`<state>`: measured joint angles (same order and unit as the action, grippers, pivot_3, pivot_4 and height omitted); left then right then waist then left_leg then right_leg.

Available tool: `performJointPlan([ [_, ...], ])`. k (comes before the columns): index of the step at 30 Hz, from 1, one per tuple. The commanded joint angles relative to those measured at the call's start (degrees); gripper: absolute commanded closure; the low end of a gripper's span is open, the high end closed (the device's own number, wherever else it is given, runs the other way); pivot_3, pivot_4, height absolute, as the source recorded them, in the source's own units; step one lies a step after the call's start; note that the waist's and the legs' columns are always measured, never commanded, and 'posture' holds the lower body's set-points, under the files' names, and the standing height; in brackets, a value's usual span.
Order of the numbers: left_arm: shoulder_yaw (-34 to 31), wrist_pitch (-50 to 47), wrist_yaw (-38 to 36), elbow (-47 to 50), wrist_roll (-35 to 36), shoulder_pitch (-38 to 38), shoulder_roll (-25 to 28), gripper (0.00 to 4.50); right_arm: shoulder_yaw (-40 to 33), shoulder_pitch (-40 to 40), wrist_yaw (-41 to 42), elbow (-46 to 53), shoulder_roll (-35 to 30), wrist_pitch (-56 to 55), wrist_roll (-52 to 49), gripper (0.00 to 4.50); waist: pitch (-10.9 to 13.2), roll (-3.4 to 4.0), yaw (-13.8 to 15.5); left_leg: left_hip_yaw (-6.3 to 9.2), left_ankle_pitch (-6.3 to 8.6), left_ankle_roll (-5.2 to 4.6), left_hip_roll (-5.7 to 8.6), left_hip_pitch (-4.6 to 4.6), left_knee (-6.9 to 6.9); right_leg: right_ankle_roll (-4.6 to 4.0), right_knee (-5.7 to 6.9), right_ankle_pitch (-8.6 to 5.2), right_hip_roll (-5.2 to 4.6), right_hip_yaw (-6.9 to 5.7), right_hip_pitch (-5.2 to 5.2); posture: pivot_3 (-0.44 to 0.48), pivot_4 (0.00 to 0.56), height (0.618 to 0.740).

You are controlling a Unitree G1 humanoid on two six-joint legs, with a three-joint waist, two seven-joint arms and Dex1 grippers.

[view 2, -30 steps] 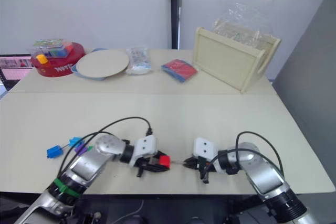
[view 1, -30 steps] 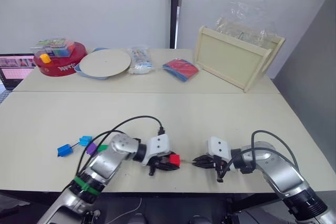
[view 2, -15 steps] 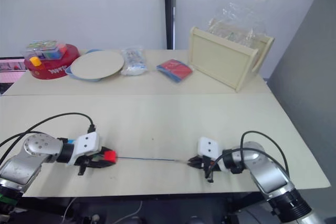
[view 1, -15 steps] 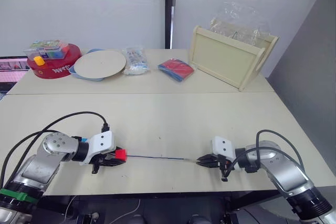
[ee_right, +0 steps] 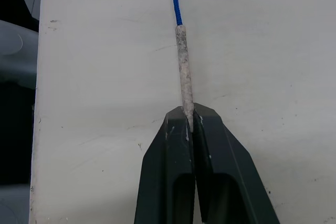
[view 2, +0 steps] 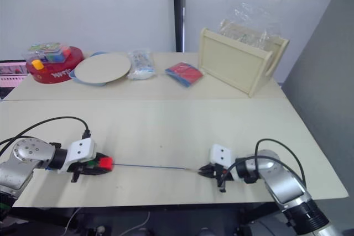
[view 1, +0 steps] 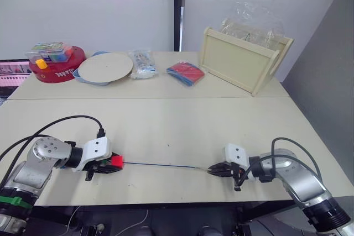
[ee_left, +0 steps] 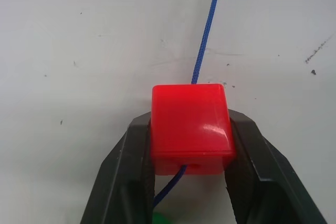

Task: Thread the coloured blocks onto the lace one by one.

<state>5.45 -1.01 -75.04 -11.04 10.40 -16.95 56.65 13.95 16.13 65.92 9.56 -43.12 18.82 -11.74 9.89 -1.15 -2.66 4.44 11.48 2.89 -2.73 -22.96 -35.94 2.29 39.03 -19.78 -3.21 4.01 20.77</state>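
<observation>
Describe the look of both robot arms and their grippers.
Both arms are silver-grey metal with rounded joints. Each wrist carries a white boxy block, and a black cable loops from forearm to wrist. The left arm wears a green band near its base. The left gripper and right gripper have two tapered black fingers each.

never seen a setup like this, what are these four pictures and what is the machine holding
It is a two-armed robot at a pale table. Two pictures come from cameras in its head, looking down over both arms. The other two come from a camera on each wrist, looking along that hand's black fingers. The left hand grips a red block with a blue lace running through it. The right hand pinches the lace's pale stiff tip, so the lace stretches between the hands. At the far side lie a red tin, a round plate, a flat red-and-blue packet and a wooden tray.
</observation>
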Motion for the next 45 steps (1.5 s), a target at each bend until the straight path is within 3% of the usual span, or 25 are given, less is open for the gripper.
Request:
performJointPlan([
  [1, 0.44, 0.91, -1.18, -3.28, -2.12, -0.71, 0.74, 1.58, -1.70, -0.03, 0.23, 1.24, -0.77, 0.19, -0.88, 4.50, 0.00, 0.00, 0.01, 0.00, 0.00, 0.00, 0.00, 0.00, 0.00, 0.00, 0.00, 0.00, 0.00, 0.00, 0.00, 0.000, 0.150, 0.740],
  [3, 0.47, -0.79, -3.00, -2.98, -1.43, -2.34, 1.71, 0.93, -1.58, 0.10, 0.09, 1.69, -0.61, 0.79, -1.15, 4.50, 0.00, 0.00, 0.00, 0.00, 0.00, 0.00, 0.00, -0.02, 0.00, 0.00, -0.01, 0.00, 0.00, 0.00, 0.00, 0.000, 0.150, 0.740],
  [11, 3.19, -15.25, -12.65, 6.49, -0.74, -13.38, 7.73, 0.93, -0.18, -0.03, -2.54, 2.63, 2.13, 1.88, -0.75, 4.50, 0.05, -0.09, 0.47, 0.04, -0.01, 0.01, 0.01, -0.47, -0.10, 0.00, 0.07, 0.00, 0.01, -0.05, 0.39, 0.000, 0.150, 0.740],
  [18, 17.25, -21.37, -17.46, 13.30, -4.07, -23.35, 15.43, 0.93, 0.59, -1.19, -5.15, 2.87, 4.24, 1.75, 0.14, 4.50, 0.05, -0.08, 0.08, 0.03, -0.01, 0.01, 0.02, -0.49, -0.08, 0.01, 0.04, 0.00, 0.03, -0.04, 0.39, 0.000, 0.150, 0.740],
  [23, 26.77, -21.57, -17.46, 12.75, -10.16, -29.57, 12.46, 0.93, -0.23, -2.68, -7.15, 4.47, 4.34, 2.35, 0.03, 4.50, 0.05, -0.09, 0.27, 0.03, -0.01, 0.01, 0.02, -0.47, -0.12, 0.01, 0.06, 0.00, 0.04, -0.03, 0.37, 0.000, 0.150, 0.740],
  [26, 27.66, -20.15, -17.39, 10.99, -15.26, -28.73, 9.19, 0.93, -0.56, -4.05, -8.28, 6.38, 4.11, 3.41, -0.35, 4.50, 0.06, -0.09, 0.27, 0.03, -0.01, 0.01, 0.02, -0.48, -0.12, 0.01, 0.06, 0.00, 0.04, -0.03, 0.38, 0.000, 0.150, 0.740],
  [36, 28.75, -19.45, -17.13, 9.13, -21.56, -26.60, 2.53, 0.93, -0.51, -5.52, -10.30, 9.79, 4.18, 6.61, -1.06, 4.50, 0.04, -0.06, 0.60, 0.04, -0.01, 0.00, 0.06, -0.45, -0.17, 0.01, 0.06, 0.00, 0.00, -0.03, 0.31, 0.000, 0.150, 0.740],
  [40, 29.57, -19.41, -17.46, 10.42, -21.13, -25.12, 2.84, 1.95, -0.77, -6.24, -10.58, 10.38, 3.78, 7.26, -1.15, 4.50, 0.03, -0.05, 0.59, 0.04, -0.01, 0.00, 0.06, -0.35, -0.23, 0.01, 0.07, 0.00, 0.00, -0.02, 0.21, 0.000, 0.150, 0.740],
  [44, 28.92, -20.35, -17.46, 10.76, -21.36, -24.08, 2.59, 3.31, -2.36, -6.81, -11.48, 9.76, 2.61, 7.38, -0.69, 4.50, -0.01, 0.02, 0.41, 0.04, 0.02, -0.04, 0.06, -0.34, -0.22, 0.01, 0.07, 0.00, 0.00, -0.01, 0.22, 0.000, 0.150, 0.740],
  [45, 28.80, -20.11, -17.46, 10.76, -21.49, -23.87, 2.80, 3.30, -3.59, -6.97, -11.75, 8.79, 1.95, 7.18, -0.62, 4.50, -0.01, 0.02, 0.40, 0.03, 0.02, -0.05, 0.06, -0.34, -0.22, 0.01, 0.07, 0.00, 0.00, -0.01, 0.22, 0.000, 0.150, 0.740],
])
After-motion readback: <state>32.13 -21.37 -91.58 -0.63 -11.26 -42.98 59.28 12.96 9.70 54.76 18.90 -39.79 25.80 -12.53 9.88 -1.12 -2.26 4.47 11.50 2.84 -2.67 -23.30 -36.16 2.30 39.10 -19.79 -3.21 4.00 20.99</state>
